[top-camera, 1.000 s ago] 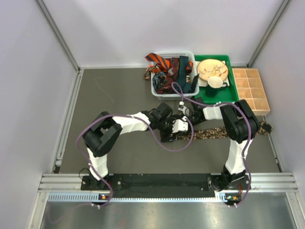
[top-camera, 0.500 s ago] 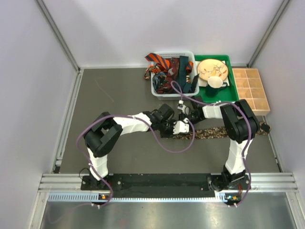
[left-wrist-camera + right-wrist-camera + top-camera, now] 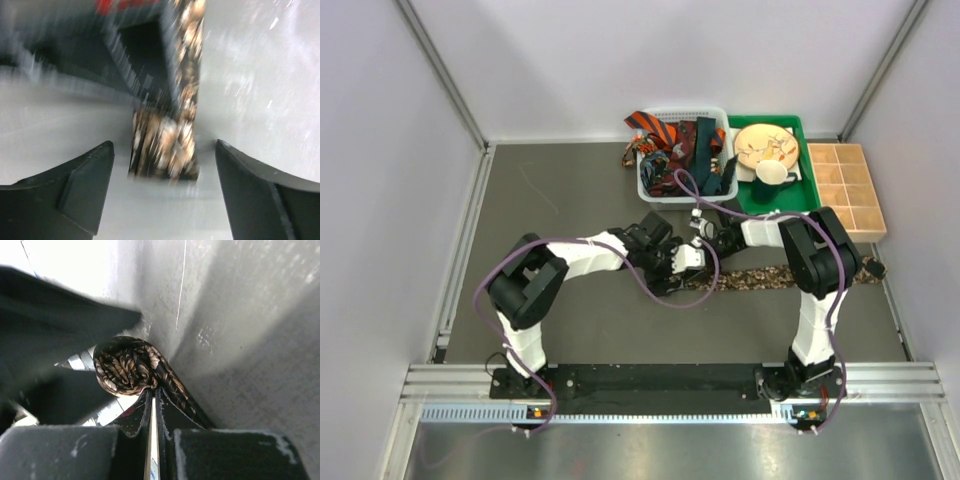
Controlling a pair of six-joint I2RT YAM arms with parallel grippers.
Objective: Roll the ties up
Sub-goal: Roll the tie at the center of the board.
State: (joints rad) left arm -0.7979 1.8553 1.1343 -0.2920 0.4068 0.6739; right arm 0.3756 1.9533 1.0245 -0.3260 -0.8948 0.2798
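Observation:
A brown-black speckled tie (image 3: pixel 770 278) lies stretched across the table to the right. Its left end is wound into a small roll (image 3: pixel 125 367). My right gripper (image 3: pixel 154 390) is shut, its tips pinching the fabric at the edge of that roll, and it shows from above (image 3: pixel 702 243). My left gripper (image 3: pixel 164 145) is open, with the blurred roll (image 3: pixel 165 150) between its fingers but apart from both. It sits just left of the right gripper (image 3: pixel 680 262). More ties (image 3: pixel 680 145), orange-black striped, dark red and dark teal, fill the white mesh basket (image 3: pixel 645 185).
Right of the basket is a green tray (image 3: pixel 812 175) holding a plate (image 3: pixel 765 145) and a cup (image 3: pixel 772 172). A wooden compartment box (image 3: pixel 847 190) stands further right. Purple cables loop over the table by the left arm. White walls close three sides.
My left gripper has shifted a little to the left along the tie, and the flat stretch of the tie's left part has shortened.

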